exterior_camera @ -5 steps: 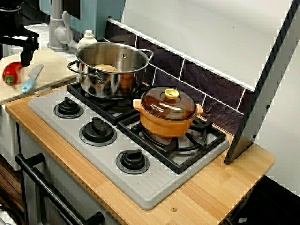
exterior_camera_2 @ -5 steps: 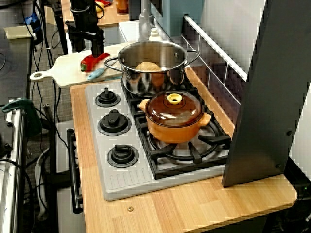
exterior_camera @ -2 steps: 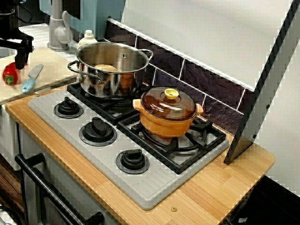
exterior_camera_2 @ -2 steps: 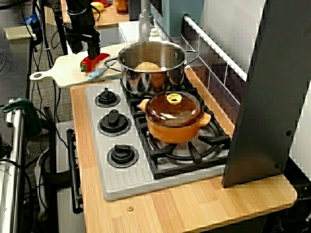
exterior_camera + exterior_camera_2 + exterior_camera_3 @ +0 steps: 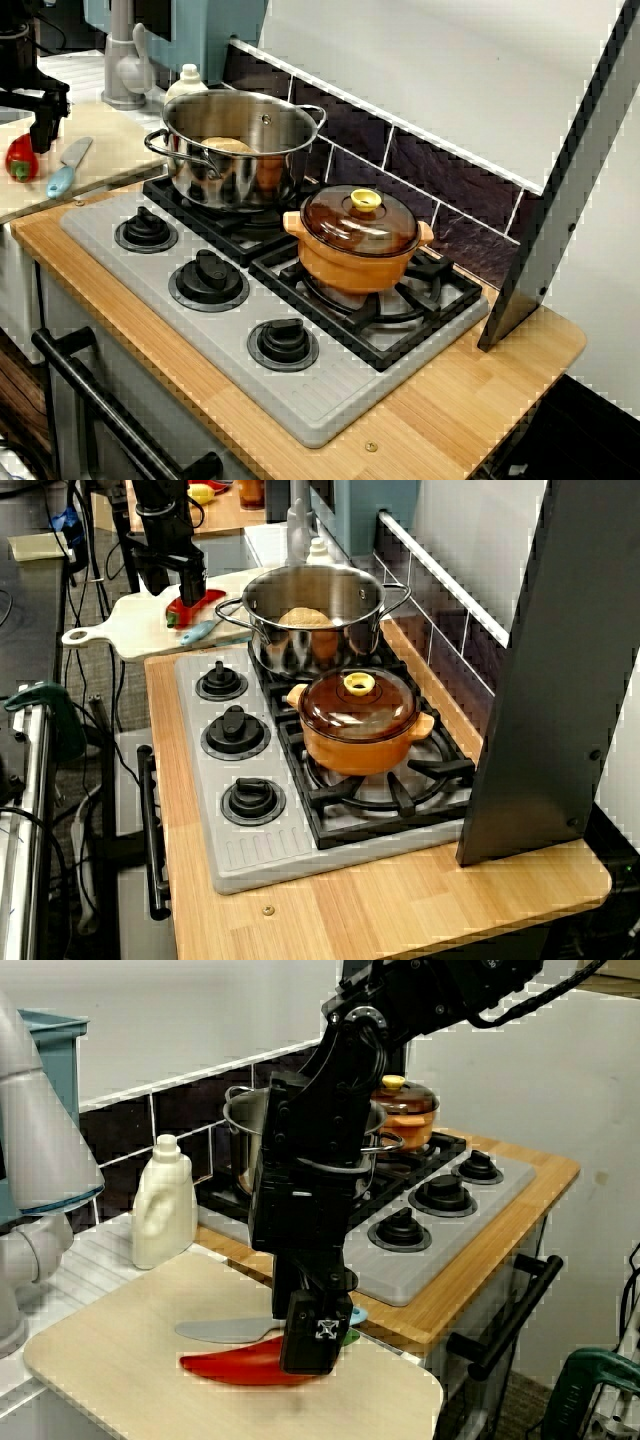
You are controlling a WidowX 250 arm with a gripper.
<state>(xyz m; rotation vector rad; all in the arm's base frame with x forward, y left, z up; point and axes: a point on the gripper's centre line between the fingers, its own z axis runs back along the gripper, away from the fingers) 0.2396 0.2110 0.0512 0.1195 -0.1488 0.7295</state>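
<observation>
Seen from the board's end, the pale wooden cutting board (image 5: 110,1360) holds a knife's blade at nine o'clock of the black gripper (image 5: 308,1352); a white plastic bottle (image 5: 163,1205) blocks ten-thirty.

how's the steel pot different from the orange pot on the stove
The steel pot is uncovered, with something tan inside; the orange pot wears a brown see-through lid with a yellow knob. The steel pot is taller and wider than the orange pot. Both sit on the stove's black grates and have two side handles.
</observation>
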